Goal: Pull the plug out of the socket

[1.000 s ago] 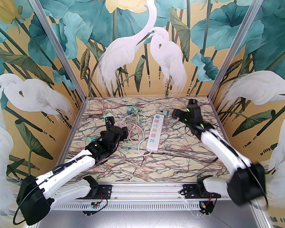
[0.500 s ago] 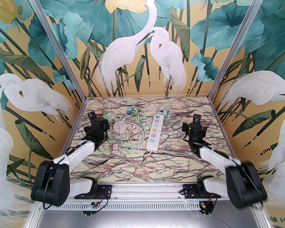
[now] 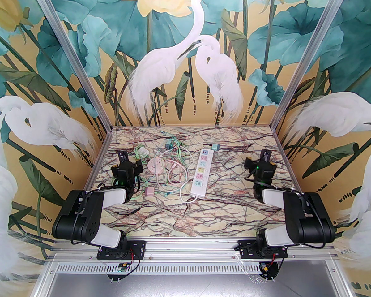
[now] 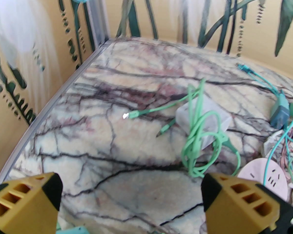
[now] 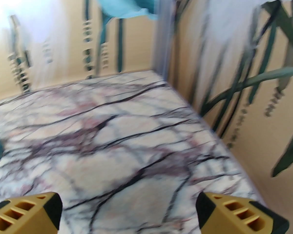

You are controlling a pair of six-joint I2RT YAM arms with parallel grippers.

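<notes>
findings, bench (image 3: 204,218) as it stands.

1. jaws. left gripper (image 3: 130,162) and right gripper (image 3: 258,159): the jaws of both stand wide apart and hold nothing. each wrist view shows bare bench between the yellow fingertips (image 4: 26,203).

2. task's thing. the white power strip (image 3: 201,172) lies mid-bench. its long axis runs from the near edge toward the far wall, the far end leaning slightly right. a teal plug (image 3: 215,147) lies on the bench just beside that far end, to its right. it appears apart from the outlets, not seated in one.

3. governing relation. the strip lies between the two grippers. the teal plug is ahead and to the left of the right gripper, which is the nearer arm. the left gripper is well apart from it, near a round pink socket (image 3: 157,165) and a tangle of cables (image 3: 173,169).

4. holders and contents. from above, the strip's outlets show bare faces, with nothing seen standing in them. cables cross the round pink socket, and whether any is seated in it cannot be told.

5. judgement. the plug looks already off the strip, so the task appears done or nearly so.
</notes>
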